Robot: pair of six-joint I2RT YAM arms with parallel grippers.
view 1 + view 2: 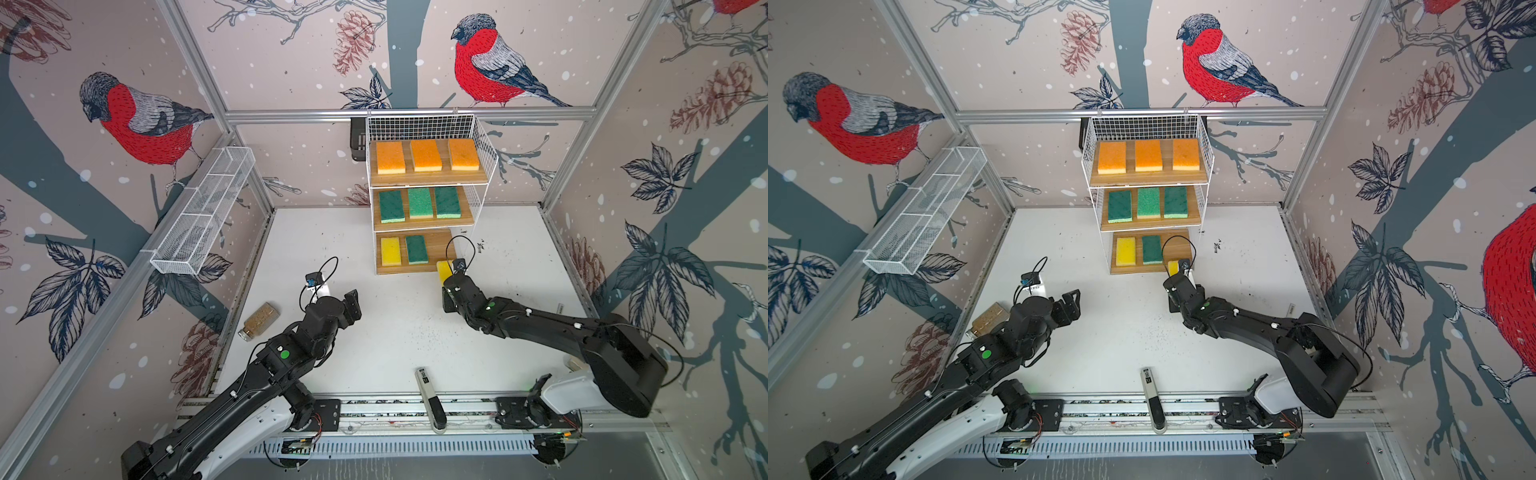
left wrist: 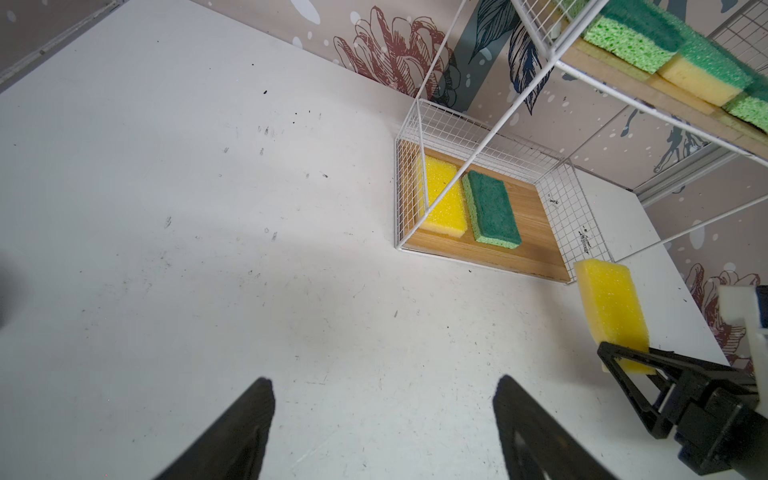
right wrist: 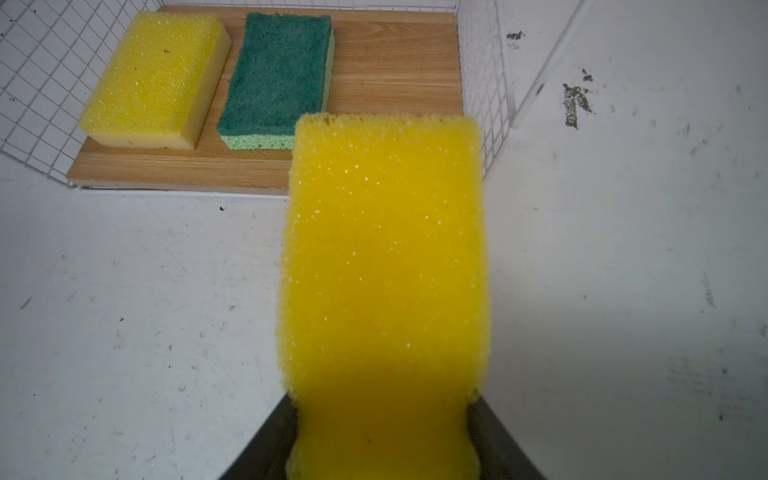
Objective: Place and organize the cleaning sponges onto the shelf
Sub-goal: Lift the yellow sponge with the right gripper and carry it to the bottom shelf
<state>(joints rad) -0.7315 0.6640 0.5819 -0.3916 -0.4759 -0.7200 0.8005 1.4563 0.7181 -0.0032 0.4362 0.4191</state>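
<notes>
Right pincer [image 3: 382, 436] pinches the near end of a flat yellow rectangular foam sponge [image 3: 386, 257], its black fingers squeezing the two long sides. In both top views that sponge [image 1: 444, 270] sits just right of centre, at the lower right corner of the bottom board of the white wire-grid shelf with three stepped light-wood boards [image 1: 428, 178]; whether it touches the wood I cannot tell. On that bottom board lie another yellow sponge [image 1: 390, 251] and, just beside it, a dark-green-topped sponge [image 1: 416, 249]; the board's right part is bare. Three green-topped sponges [image 1: 419, 202] fill the middle board side by side, and three orange sponges [image 1: 426, 155] the top one. Left pincer [image 2: 384, 382] hangs spread wide over the white tabletop [image 1: 395, 332], lower left of centre, gripping nothing. At the tabletop's left edge lies a glass jar of brown grains [image 1: 259, 320]; a long white mesh trough [image 1: 203, 212] hangs on the left wall; a slim white-and-black handheld device [image 1: 430, 399] rests at the lower middle.
</notes>
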